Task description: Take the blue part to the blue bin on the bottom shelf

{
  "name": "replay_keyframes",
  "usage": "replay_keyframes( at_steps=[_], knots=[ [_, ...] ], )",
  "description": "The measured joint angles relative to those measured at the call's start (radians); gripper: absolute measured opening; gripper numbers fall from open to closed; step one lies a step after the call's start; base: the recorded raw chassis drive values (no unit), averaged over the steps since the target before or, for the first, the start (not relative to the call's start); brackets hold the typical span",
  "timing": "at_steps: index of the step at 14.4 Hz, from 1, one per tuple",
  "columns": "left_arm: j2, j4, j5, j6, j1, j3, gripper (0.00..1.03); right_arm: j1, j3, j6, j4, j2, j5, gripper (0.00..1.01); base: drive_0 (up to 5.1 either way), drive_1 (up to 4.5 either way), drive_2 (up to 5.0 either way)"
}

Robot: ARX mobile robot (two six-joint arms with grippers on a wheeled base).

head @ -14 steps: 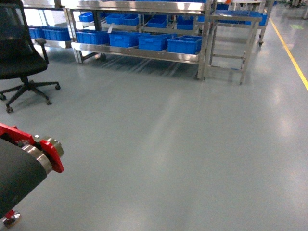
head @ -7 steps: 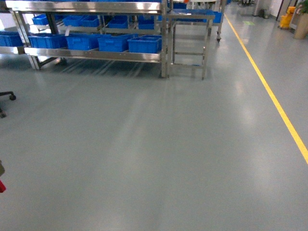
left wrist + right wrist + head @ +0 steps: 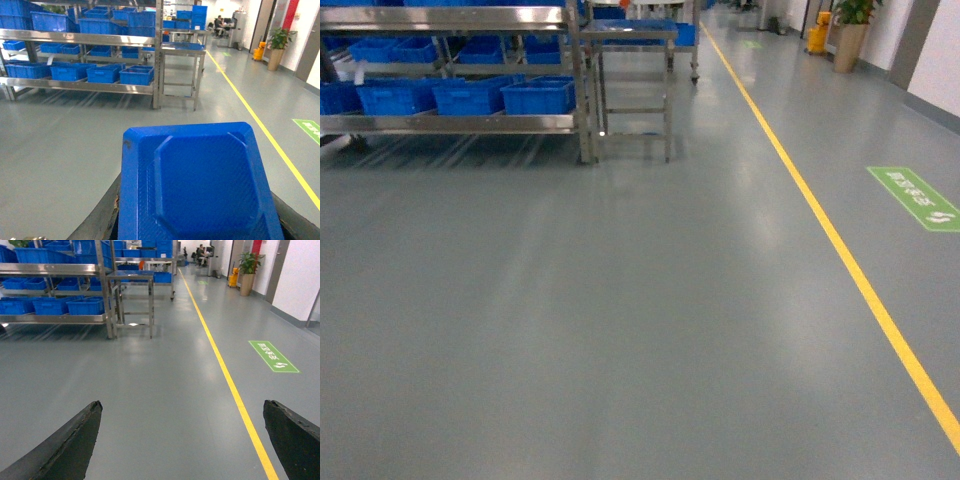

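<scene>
Holding the blue part [image 3: 200,185] is the left gripper [image 3: 197,227] — its dark fingers [image 3: 97,220] sit clamped against both sides of that flat blue tray-like piece, which fills the lower middle of the left wrist view. The part has a raised octagon-ish panel in its centre and a bit of scuffing at its near-left corner.

Ahead of that gripper and off to its left stands the steel rack with the bottom shelf [image 3: 80,86], well apart from the part. A row of blue bins sits along that tier, and the closest one to the rack's end is a blue bin [image 3: 136,75]. Just past the rack's end, a small steel table [image 3: 181,50] stands beside it.

The right gripper [image 3: 187,440] is spread wide, nothing between its two dark fingertips [image 3: 65,445], only grey floor [image 3: 165,390] under it. A yellow line [image 3: 220,365] runs away from it on its right side, with a green floor sign [image 3: 274,356] further right. Way out ahead there's a potted plant [image 3: 246,267] by the wall.

From the head camera neither arm shows up at all, only the rack's bottom shelf and bins far up on the left.
</scene>
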Motion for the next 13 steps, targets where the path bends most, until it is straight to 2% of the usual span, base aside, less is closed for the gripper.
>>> replay_keyframes(
  at_steps=[5, 13],
  knots=[
    [0.002, -0.002, 0.001, 0.0, 0.0, 0.0, 0.44, 0.0, 0.0, 0.0, 0.0, 0.0, 0.0, 0.98, 0.0, 0.0, 0.0],
    [0.0, 0.003, 0.001, 0.0, -0.001, 0.0, 0.44, 0.0, 0.0, 0.0, -0.001, 0.0, 0.0, 0.98, -0.1, 4.12, -4.3]
  ],
)
